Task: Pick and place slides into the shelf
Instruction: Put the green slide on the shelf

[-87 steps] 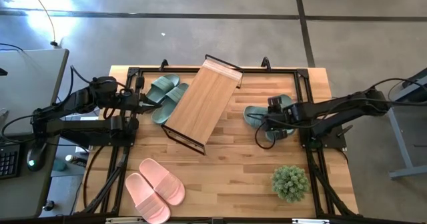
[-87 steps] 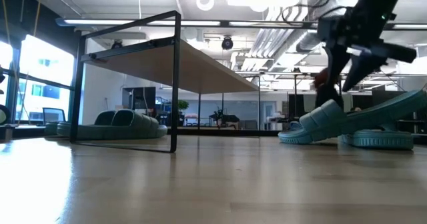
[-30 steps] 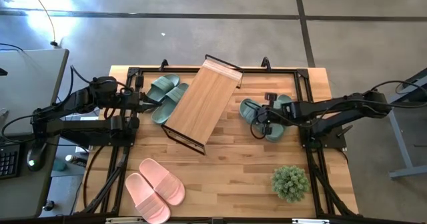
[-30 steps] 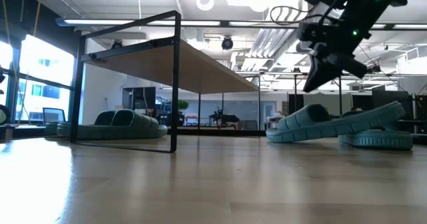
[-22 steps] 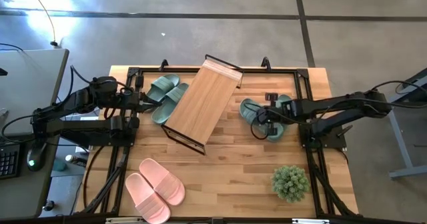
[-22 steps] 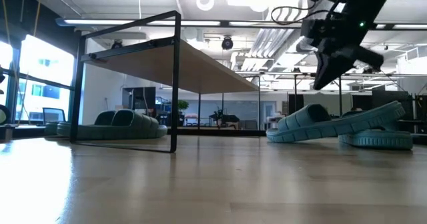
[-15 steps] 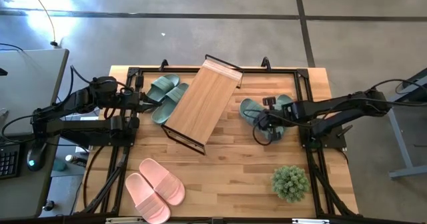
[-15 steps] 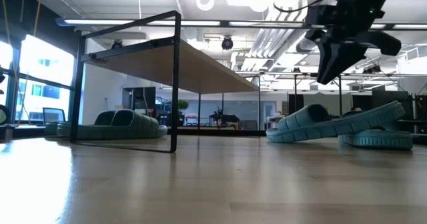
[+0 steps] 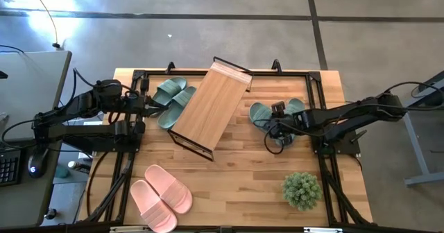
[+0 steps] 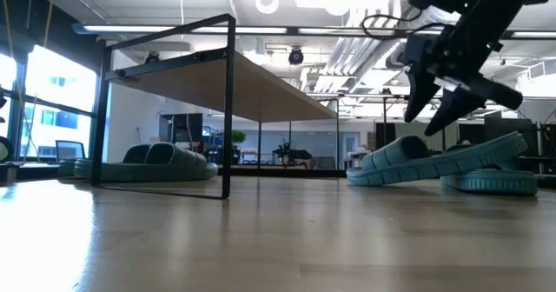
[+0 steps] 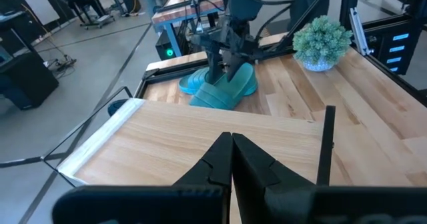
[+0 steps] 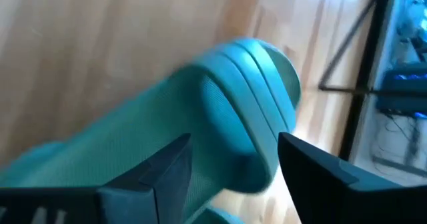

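Hovering spread-fingered over the right-hand green slides [image 9: 272, 116], the right gripper [image 9: 275, 124] holds nothing — all slides are on the table, none in the shelf [image 9: 209, 108]; left gripper [image 9: 147, 105] pressed together.

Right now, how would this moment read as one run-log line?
right gripper: open, above green slide | left gripper: shut, by shelf | slide: on table, not shelved

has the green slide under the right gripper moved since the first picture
Yes. The green slide has slid closer to the shelf; the open right gripper hovers over it.
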